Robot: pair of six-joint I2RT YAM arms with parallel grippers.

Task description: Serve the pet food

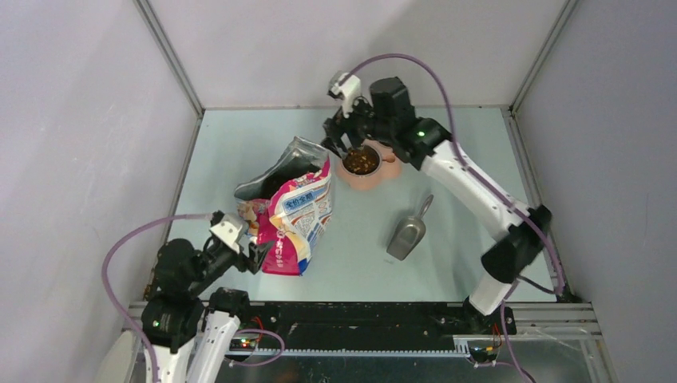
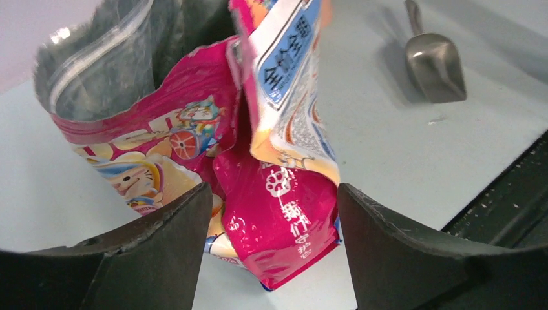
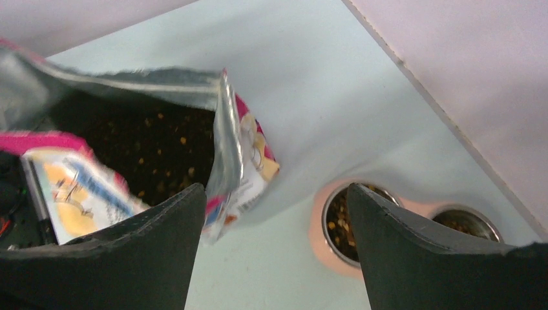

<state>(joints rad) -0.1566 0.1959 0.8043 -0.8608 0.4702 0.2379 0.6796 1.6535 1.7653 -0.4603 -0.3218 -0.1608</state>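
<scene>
- Plainly, kibble (image 1: 361, 162) fills a steel cup of the pink bowl (image 1: 351, 180), which sits at the far middle of the table (image 1: 239, 136).
- More kibble shows in the right wrist view: some in a second cup beside the first, and a dark heap inside the bag (image 1: 291, 211).
- The bag stands upright left of centre with its mouth open. Its top edge is near the bowl but does not touch it.
- The right gripper (image 1: 343, 148) hangs over the bowl's left rim. Its jaws are spread wide and nothing lies between them.
- The left gripper (image 1: 257, 255) hangs high over the bag's near bottom corner. Its jaws are spread wide too, with the pink corner lying below the fingers, loose and not squeezed. I cannot tell whether a finger brushes the foil.
- The scoop (image 1: 407, 235) lies flat on the table to the right of the bag. Its mouth faces the near edge and its handle points away, and it is apart from both grippers.
</scene>
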